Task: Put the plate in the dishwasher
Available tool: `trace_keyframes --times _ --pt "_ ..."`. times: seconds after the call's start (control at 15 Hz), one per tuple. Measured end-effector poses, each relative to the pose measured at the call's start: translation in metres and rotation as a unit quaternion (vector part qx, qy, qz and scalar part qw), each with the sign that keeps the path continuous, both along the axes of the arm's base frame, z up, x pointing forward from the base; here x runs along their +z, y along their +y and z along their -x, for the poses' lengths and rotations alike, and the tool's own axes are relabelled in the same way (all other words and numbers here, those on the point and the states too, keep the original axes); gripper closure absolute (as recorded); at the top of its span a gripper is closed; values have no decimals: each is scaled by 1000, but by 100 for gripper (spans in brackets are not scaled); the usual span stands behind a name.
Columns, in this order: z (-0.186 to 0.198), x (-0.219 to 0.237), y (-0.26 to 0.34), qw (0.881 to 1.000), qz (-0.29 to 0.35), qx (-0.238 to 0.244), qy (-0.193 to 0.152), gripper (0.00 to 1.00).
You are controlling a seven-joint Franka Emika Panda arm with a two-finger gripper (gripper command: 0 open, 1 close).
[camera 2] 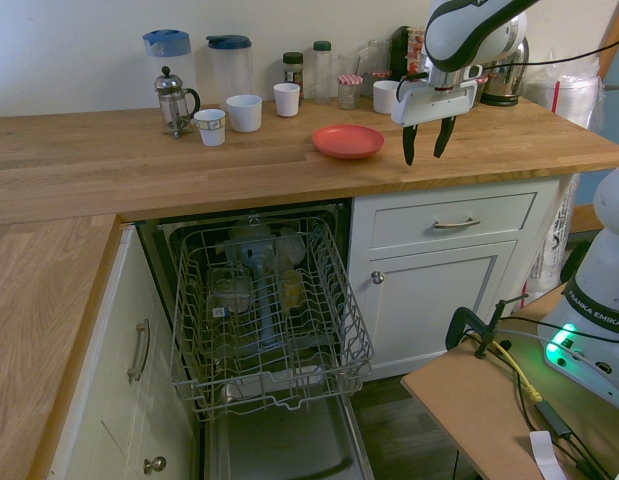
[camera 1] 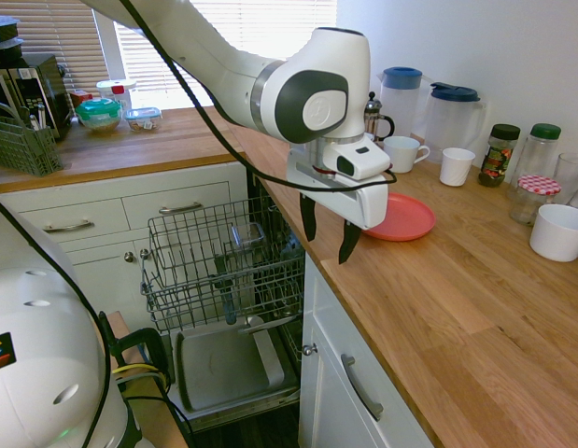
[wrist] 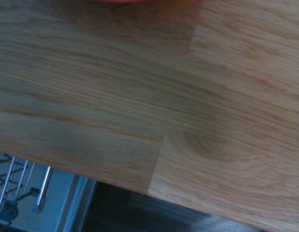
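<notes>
Pulled-out rack [camera 2: 269, 310] of the open dishwasher [camera 2: 251, 330] awaits below; the plate [camera 2: 348, 141] lies flat on the table [camera 2: 109, 160], just beside the gripper [camera 2: 425, 142], fingers spread wide and empty, pointing down, apparently poised to grasp.

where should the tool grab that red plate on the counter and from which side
Take the flat round coral-red plastic plate by its raised rim, on the edge nearest the wooden counter's front. It lies flat, too wide to span, so one finger should go over the rim and one under. The open tool hangs beside it.
</notes>
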State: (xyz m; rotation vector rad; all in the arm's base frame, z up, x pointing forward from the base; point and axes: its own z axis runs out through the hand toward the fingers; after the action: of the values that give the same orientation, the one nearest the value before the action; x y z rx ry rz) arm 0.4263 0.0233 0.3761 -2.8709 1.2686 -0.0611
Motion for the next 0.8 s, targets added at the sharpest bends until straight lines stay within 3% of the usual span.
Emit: trace_keyframes --times 0.47,0.8 --pt "-17 9 2 1000 -4 -12 -13 0" --pt "-51 23 -3 997 -28 -54 -38 0"
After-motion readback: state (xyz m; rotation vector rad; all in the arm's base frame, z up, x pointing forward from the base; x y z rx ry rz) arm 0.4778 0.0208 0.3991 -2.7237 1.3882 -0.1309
